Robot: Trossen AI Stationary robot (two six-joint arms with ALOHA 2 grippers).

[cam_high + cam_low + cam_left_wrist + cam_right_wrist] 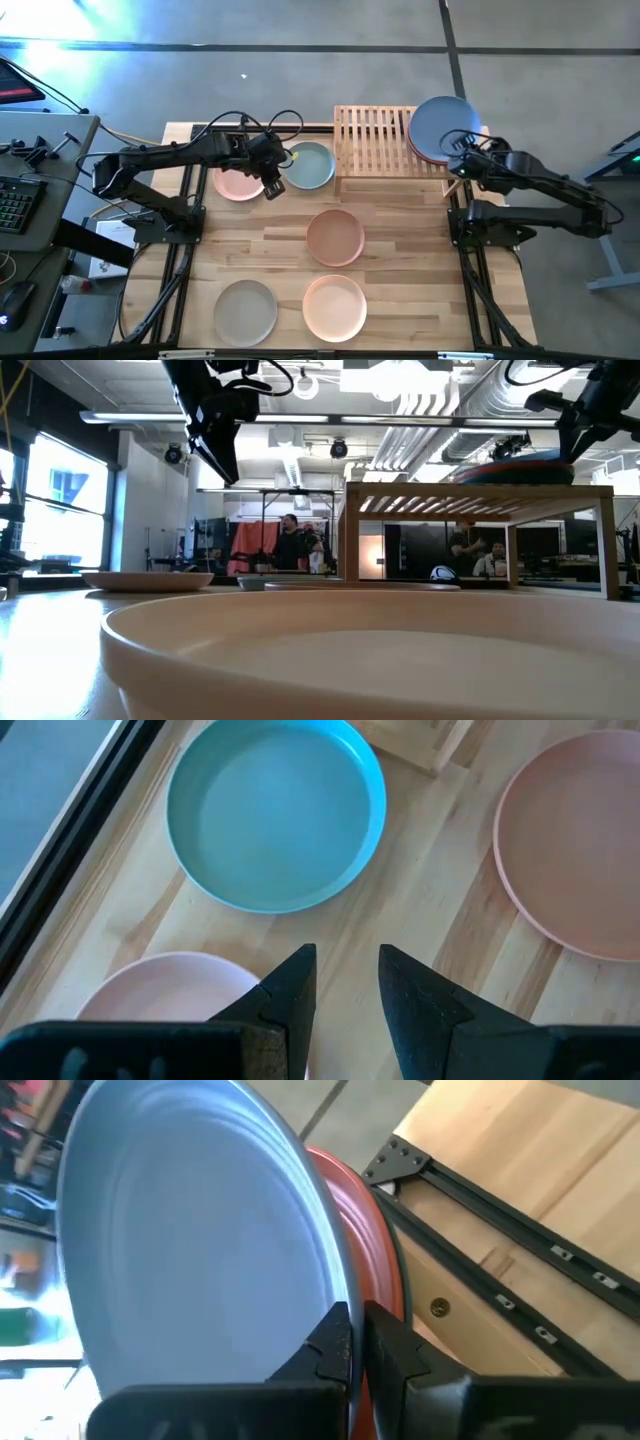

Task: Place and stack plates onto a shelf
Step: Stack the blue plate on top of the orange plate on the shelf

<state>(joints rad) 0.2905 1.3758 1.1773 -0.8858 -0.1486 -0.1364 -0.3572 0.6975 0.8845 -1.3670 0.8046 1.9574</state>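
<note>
Blue plate [190,1240] — round, shallow, matte

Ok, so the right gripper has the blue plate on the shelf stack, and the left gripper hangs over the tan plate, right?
Not quite. In the high view the left gripper hangs between the pink plate and the grey-blue plate, not over the tan plate. The right gripper does have the blue plate on the shelf stack.

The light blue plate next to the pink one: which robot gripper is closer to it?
Left. The left gripper hovers just beside the pale grey-blue plate; the right gripper is across the shelf, pinching the blue plate.
</note>
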